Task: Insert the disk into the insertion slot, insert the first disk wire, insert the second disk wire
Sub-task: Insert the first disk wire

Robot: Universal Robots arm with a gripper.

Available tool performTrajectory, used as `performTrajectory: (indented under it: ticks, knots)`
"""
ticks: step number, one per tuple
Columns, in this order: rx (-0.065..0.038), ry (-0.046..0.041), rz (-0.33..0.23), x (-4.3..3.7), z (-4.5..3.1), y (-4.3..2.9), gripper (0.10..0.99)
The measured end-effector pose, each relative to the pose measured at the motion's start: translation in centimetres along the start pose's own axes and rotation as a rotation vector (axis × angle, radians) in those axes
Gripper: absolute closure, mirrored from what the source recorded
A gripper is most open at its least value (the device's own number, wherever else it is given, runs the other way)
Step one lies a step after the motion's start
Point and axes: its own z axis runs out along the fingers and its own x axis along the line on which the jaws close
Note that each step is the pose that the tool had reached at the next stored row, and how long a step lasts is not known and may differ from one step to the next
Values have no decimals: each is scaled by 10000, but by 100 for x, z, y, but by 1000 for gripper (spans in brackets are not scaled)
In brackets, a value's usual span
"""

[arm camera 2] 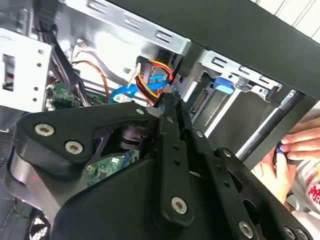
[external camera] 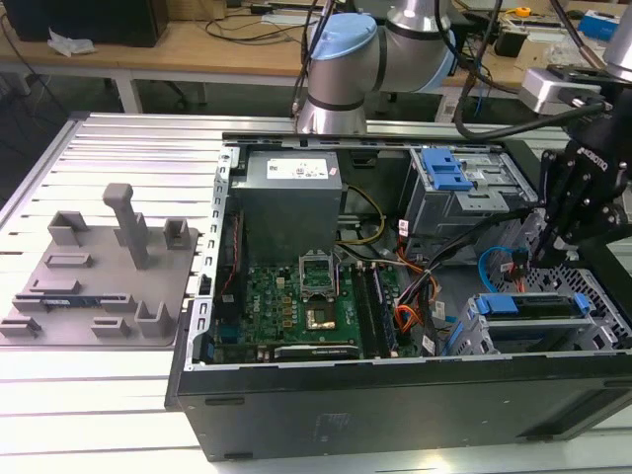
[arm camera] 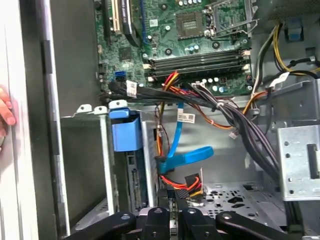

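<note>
Begin at the exterior view's left. A grey fixture plate (external camera: 99, 296) lies on the counter (external camera: 118, 395), and just beside it stands the open computer case (external camera: 395, 405).

The case holds a grey power supply (external camera: 291, 188) at the back and the green motherboard (external camera: 306, 296) in the middle. Loose wiring runs from there toward the drive bays. Further right are two cages:

- **Larger cage:** the larger cage (external camera: 464, 202) with its blue latch is no part of your job.
- **Insertion slot:** the insertion slot (external camera: 474, 336), nearer the front wall, has the disk (external camera: 499, 304) lying in it in its blue carrier. That step looks done.

The tool (external camera: 545, 259) is down in the gap by these cages. In the first wrist view its tip sits at the black plug (arm camera: 194, 180) of the first disk wire (arm camera: 175, 181). You cannot tell whether it is closed on the plug or only next to it.

Expect this wire to be light and limp. The orange-red strands will bend and will not carry a push, so the plug is the only stiff part. Hold the plug body by its flat sides, short of the mating end, and never by the strands.

The second disk wire (arm camera: 175, 145) loops close by. It looks smooth and springier, so it is likely to slip and push back. Its connector is likewise the place to hold it.

A person's hand (arm camera 2: 292, 150) is near the case's outer wall.
</note>
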Motion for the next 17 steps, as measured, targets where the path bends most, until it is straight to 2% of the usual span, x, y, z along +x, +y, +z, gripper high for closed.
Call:
performTrajectory:
  ticks: [2,4,6,7,8,12,15,17]
  knots:
    - [-50,-13,-9,26,3,-27,922]
    - [-59,-98,-14,59,8,-38,922]
    - [-92,-506,-33,117,17,-44,922]
    - [-105,-666,-40,138,21,-46,922]
    - [-118,-753,-47,171,27,-50,922]
    - [-115,-757,-44,174,27,-48,922]
    - [2,-784,-32,208,45,-41,922]
    - [65,-835,-25,217,52,-38,922]
